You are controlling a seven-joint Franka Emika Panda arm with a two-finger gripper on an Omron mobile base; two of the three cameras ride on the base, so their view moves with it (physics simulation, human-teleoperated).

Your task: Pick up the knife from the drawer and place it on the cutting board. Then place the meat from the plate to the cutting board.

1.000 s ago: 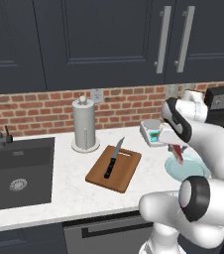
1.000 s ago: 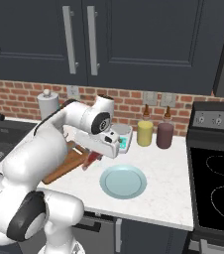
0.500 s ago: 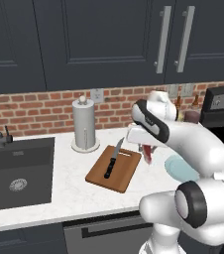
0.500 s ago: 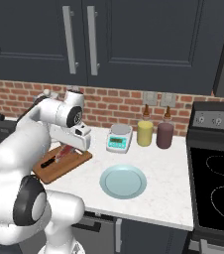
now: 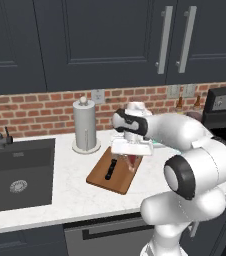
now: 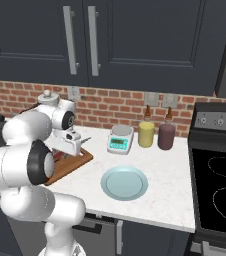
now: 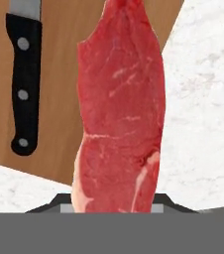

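Observation:
My gripper [image 5: 131, 156] hangs low over the right part of the brown cutting board [image 5: 102, 177], shut on the meat [image 5: 132, 161]. In the hand view the red strip of meat [image 7: 119, 114] dangles from the fingers and covers them, just above the cutting board [image 7: 59, 124] near its edge. The knife [image 5: 110, 170] lies on the board to the left of the meat, with its black handle [image 7: 24, 84] toward the front. The pale blue-green plate [image 6: 124, 182] sits bare on the counter to the right of the cutting board [image 6: 75, 164]. The drawer is out of view.
A paper towel roll [image 5: 85, 125] stands behind the board and a sink [image 5: 15, 175] lies to its left. A white scale [image 6: 120, 140] and two bottles [image 6: 146, 134] stand at the brick wall. The stove [image 6: 217, 190] is at the far right.
The arm has swung left from above the plate to above the cutting board, with the meat in the gripper, and has come down close to the board beside the knife.

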